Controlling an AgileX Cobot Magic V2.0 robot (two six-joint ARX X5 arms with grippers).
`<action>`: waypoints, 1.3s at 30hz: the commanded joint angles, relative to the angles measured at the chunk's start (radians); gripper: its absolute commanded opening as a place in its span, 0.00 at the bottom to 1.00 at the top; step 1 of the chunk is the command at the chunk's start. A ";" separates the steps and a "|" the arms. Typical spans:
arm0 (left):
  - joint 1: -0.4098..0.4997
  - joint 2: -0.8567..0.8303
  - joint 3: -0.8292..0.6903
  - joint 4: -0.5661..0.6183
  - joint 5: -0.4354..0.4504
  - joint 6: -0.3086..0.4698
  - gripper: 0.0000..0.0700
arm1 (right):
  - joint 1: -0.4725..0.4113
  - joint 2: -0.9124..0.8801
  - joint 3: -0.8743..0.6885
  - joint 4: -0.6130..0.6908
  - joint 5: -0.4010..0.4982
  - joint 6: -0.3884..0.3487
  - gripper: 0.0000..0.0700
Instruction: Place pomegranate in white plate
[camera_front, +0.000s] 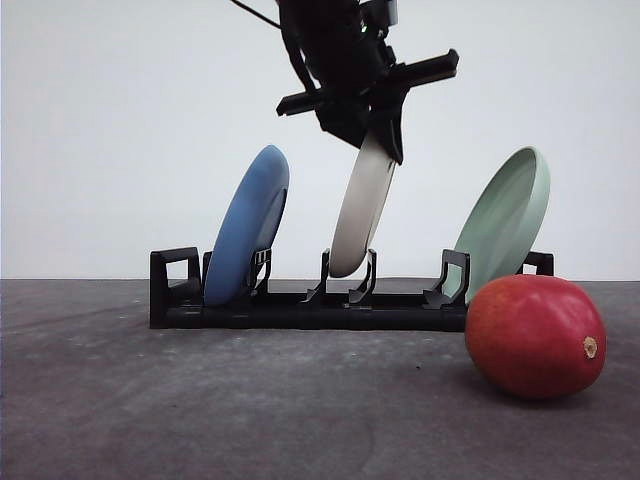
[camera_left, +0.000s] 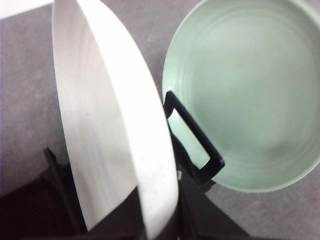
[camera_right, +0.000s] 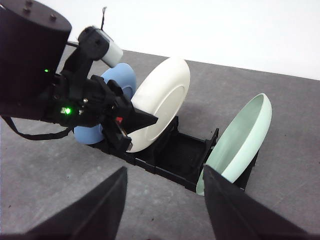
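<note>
The pomegranate (camera_front: 535, 337), red with a tan stem spot, lies on the dark table at the front right, just ahead of the rack's right end. The white plate (camera_front: 360, 215) stands tilted on edge in the middle slot of a black rack (camera_front: 300, 312). My left gripper (camera_front: 385, 130) comes down from above and is shut on the plate's upper rim. In the left wrist view the white plate (camera_left: 110, 130) runs down between the dark fingers. In the right wrist view my right gripper (camera_right: 165, 210) hangs open and empty in front of the rack, facing the white plate (camera_right: 162, 100).
A blue plate (camera_front: 248, 225) leans in the rack's left slot. A pale green plate (camera_front: 505, 220) leans in the right slot, close behind the pomegranate. The grey table surface extends in front of the rack.
</note>
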 joint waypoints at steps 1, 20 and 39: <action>-0.017 0.009 0.031 0.015 0.001 0.002 0.00 | 0.010 0.003 0.016 0.006 -0.002 0.011 0.43; -0.053 -0.172 0.033 -0.094 -0.008 0.008 0.00 | 0.017 0.003 0.016 0.008 -0.002 0.011 0.43; -0.203 -0.582 -0.567 0.108 -0.146 0.059 0.00 | 0.041 -0.025 0.016 -0.009 -0.001 0.011 0.43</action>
